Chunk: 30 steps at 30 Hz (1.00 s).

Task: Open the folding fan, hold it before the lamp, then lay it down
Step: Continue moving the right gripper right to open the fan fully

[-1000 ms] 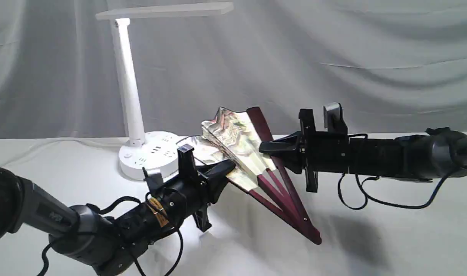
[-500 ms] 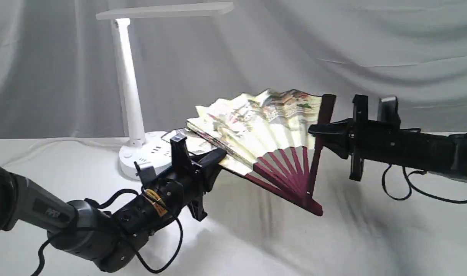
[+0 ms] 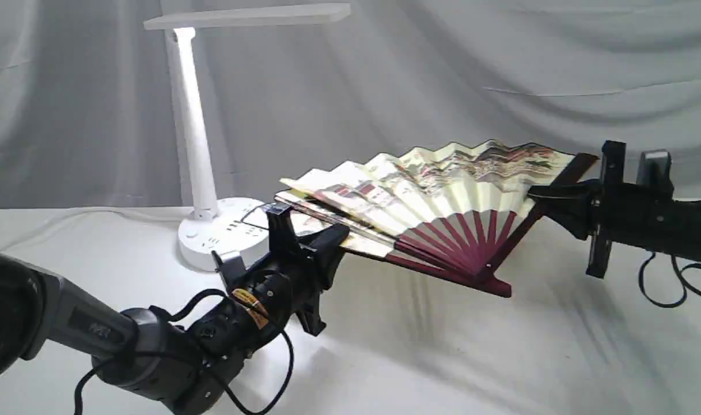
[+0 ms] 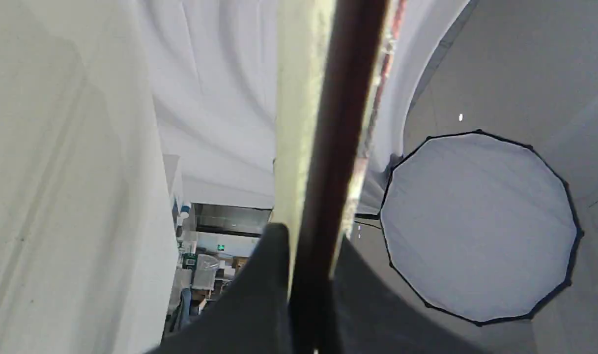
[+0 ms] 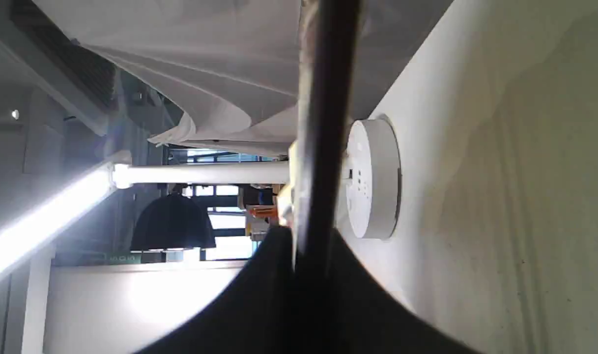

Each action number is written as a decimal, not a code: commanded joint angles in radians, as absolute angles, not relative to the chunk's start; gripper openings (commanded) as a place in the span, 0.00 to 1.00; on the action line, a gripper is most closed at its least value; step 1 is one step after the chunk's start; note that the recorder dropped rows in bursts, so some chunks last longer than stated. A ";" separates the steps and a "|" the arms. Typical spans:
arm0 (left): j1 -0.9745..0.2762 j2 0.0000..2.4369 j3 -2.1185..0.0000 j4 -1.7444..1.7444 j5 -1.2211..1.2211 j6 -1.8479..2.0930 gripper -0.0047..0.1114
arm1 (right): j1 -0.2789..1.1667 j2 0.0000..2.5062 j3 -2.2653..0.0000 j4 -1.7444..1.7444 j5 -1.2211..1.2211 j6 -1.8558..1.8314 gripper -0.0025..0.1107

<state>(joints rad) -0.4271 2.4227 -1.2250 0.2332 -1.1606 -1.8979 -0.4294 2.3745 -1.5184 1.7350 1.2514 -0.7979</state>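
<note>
Nearest, the left jaws are clenched on the folding fan's (image 3: 442, 196) left guard rib (image 3: 442, 274), low over the bench (image 3: 413, 357). The fan hangs between the two grips, its leaf about two thirds spread and tilted nearly flat. Its pivot (image 3: 497, 286) hangs well clear of the bench. Farther right, the right jaws are clamped on the other guard rib (image 3: 517, 236). The pleats near the left grip lie bunched, so the opening looks unfinished. I judge the right jaws should swing along an arc about the pivot rather than pull straight, lest the paper tear or a rib slip. Behind, the lamp (image 3: 192, 127) stands lit, left of the fan; the leaf must next spread wider as the right grip swings rightward.
</note>
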 commanded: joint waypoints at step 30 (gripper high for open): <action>-0.527 2.326 -1.225 -0.098 -1.221 -1.823 0.04 | -0.760 2.133 -1.099 1.744 1.221 -1.018 0.02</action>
